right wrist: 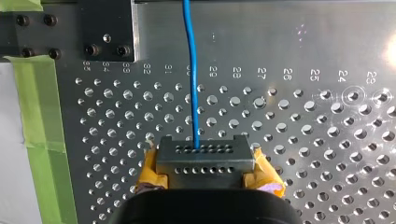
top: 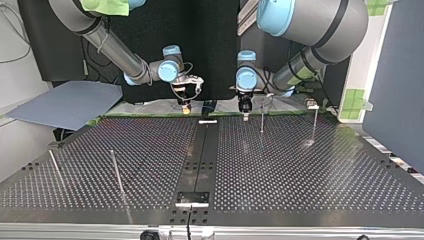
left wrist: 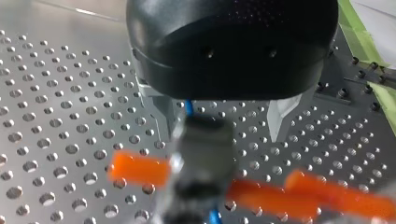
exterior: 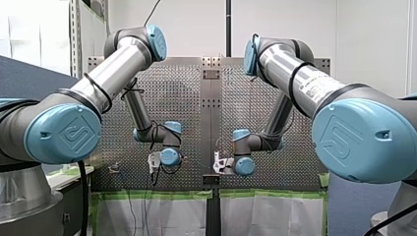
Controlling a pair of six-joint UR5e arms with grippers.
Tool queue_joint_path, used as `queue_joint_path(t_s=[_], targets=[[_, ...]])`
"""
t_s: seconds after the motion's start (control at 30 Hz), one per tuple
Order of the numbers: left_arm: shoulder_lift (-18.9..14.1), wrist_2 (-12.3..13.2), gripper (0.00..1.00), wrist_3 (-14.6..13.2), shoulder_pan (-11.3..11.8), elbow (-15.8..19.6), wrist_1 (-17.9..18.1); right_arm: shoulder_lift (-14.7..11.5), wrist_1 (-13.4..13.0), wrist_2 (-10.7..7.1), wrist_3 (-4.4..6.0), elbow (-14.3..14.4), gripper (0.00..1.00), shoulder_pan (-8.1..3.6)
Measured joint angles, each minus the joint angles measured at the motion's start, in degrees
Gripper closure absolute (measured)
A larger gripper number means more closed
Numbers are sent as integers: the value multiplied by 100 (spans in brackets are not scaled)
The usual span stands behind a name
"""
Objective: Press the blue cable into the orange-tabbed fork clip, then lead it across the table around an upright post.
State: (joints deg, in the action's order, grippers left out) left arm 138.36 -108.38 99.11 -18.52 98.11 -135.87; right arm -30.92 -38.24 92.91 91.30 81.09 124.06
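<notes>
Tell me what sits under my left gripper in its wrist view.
Under the left gripper, beyond its open fingers, stands the grey fork clip with orange tabs; the blue cable shows on both sides of it. The clip covers the cable's stretch in between.

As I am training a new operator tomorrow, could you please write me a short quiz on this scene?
1. True or false: the blue cable runs straight out ahead of my right end effector.
2. The blurred tabs near my left end effector are: A green, B orange, C white.
3. Fill in: my right end effector's pads are ____.
Key: 1 true; 2 B; 3 yellow.
</notes>
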Motion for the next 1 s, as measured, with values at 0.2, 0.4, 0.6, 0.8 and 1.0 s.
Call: queue_joint_path(t_s=[0.2, 0.4, 0.6, 0.8, 1.0], targets=[[0, -1, 0, 18, 37, -29, -92, 3, 0, 0, -10, 0, 100, -2], [2, 5, 0, 6, 47, -30, -89, 6, 0, 1, -11, 0, 100, -7], [2, -53, 7, -1, 34, -31, -64, 9, -1, 2, -13, -1, 100, -6], [1, -232, 70, 47, 4, -31, -49, 14, -8, 3, -14, 0, 100, -2], [2, -249, 100, 118, -46, -31, -15, 18, -3, 1, -11, 0, 100, -4]])
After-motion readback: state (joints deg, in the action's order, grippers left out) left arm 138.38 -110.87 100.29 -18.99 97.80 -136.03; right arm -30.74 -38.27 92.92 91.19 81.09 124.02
